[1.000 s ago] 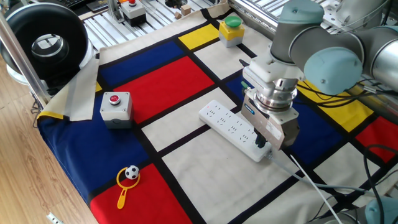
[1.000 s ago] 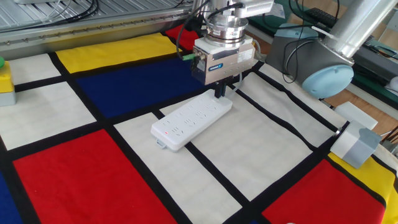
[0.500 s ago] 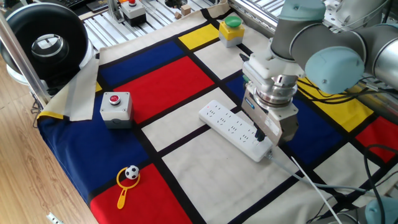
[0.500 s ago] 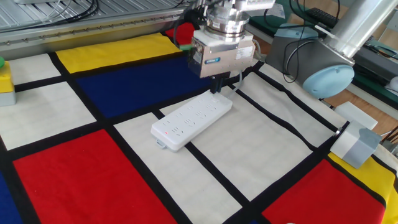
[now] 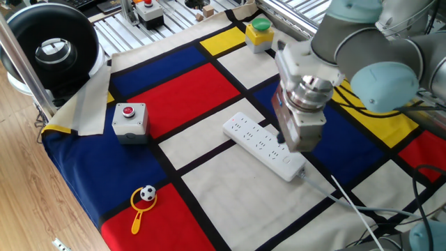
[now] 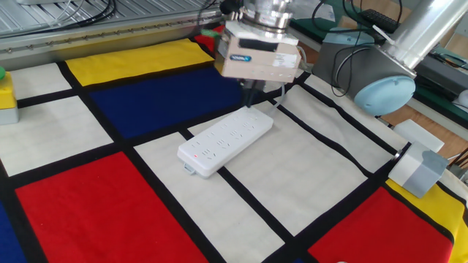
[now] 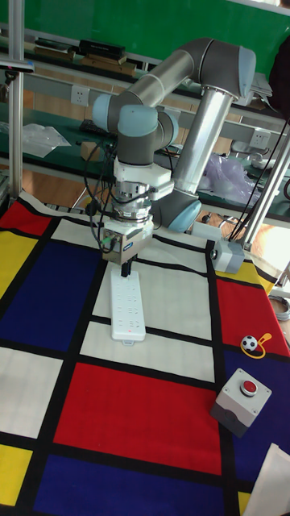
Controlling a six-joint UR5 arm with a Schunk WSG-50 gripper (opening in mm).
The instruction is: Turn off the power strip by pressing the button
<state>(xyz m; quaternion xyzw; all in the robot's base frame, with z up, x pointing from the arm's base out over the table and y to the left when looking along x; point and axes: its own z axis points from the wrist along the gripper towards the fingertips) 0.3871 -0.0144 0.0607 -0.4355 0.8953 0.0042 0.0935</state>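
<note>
The arm (image 7: 211, 121) is silver-grey tubing with pale blue joint caps. Its gripper (image 7: 126, 271) has a boxy beige body with a small blue label under a ringed metal wrist, and black cables trail alongside.

The power strip (image 5: 263, 145) (image 6: 225, 140) (image 7: 126, 307) is a long flat white bar with rounded corners, lying flat on a white panel of the colour-blocked cloth, its length slanting across that panel. Rows of small socket holes run along its top, and a white cable (image 5: 341, 199) leaves one end (the button itself can be made out).
</note>
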